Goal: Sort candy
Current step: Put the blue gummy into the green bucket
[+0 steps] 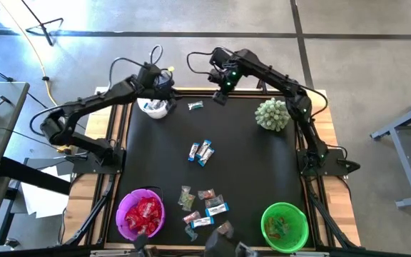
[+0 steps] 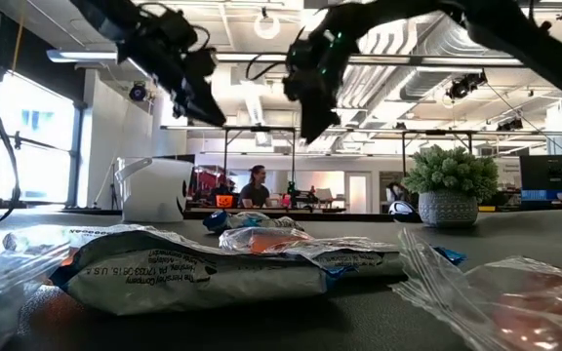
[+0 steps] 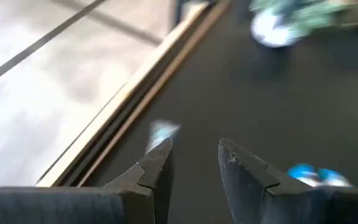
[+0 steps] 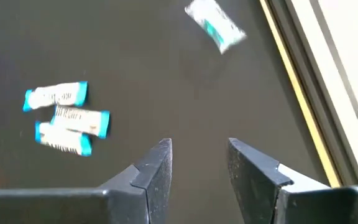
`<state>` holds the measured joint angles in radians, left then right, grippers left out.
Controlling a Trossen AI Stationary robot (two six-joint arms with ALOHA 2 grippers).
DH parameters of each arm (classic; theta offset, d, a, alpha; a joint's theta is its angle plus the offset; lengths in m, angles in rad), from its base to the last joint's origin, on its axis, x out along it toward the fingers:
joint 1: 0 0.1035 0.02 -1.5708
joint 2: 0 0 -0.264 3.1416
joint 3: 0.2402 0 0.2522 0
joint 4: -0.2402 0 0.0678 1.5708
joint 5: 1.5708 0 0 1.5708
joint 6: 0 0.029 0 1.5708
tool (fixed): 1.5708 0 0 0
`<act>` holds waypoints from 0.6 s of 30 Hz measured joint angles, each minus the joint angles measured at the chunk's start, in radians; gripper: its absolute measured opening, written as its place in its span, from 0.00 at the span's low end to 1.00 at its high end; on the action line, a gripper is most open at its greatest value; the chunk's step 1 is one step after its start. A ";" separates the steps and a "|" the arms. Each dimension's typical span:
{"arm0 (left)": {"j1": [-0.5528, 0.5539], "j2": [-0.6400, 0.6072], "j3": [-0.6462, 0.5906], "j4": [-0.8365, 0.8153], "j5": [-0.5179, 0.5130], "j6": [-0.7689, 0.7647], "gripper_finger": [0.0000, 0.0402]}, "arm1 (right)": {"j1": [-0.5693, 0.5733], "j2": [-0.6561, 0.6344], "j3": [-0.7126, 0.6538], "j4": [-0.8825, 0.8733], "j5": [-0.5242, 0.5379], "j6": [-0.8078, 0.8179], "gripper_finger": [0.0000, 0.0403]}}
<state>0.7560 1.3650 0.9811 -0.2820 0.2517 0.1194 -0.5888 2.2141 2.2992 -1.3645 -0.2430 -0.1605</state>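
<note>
Grippers both hanging spread and empty: left gripper [image 1: 164, 84] over white bowl [image 1: 154, 108], nearing green-white candy [image 1: 195, 106] by far edge. Risk: fingers nudging it off mat, or arms colliding.

This is a big open lab or workshop hall. The ceiling [image 2: 291, 39] is bare, with exposed ducts and hung lights. The floor [image 1: 362, 64] is polished concrete with dark joint lines. Far across the room a person [image 2: 256, 187] sits at a bench, with monitors [image 2: 552, 174] at the far right. The table [image 1: 212, 153] has a black mat in a wooden frame, with both arms bolted on, and cables [image 1: 34, 43] trail on the floor to the left.
</note>
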 joint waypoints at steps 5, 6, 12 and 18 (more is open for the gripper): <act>-0.049 0.130 -0.016 -0.017 -0.256 -0.011 0.28 | 0.048 -0.079 0.005 -0.127 0.086 0.014 0.37; -0.061 0.162 -0.016 -0.020 -0.263 -0.011 0.28 | 0.056 -0.092 0.005 -0.141 0.090 0.025 0.37; -0.178 0.282 0.046 -0.009 -0.396 0.039 0.28 | 0.111 -0.163 0.005 -0.180 0.129 0.029 0.37; -0.246 0.335 0.137 -0.050 -0.424 0.041 0.28 | 0.141 -0.194 0.005 -0.186 0.139 0.032 0.37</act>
<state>0.5097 1.7005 1.1180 -0.3317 -0.1721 0.1600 -0.4478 2.0202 2.3043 -1.5500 -0.1043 -0.1287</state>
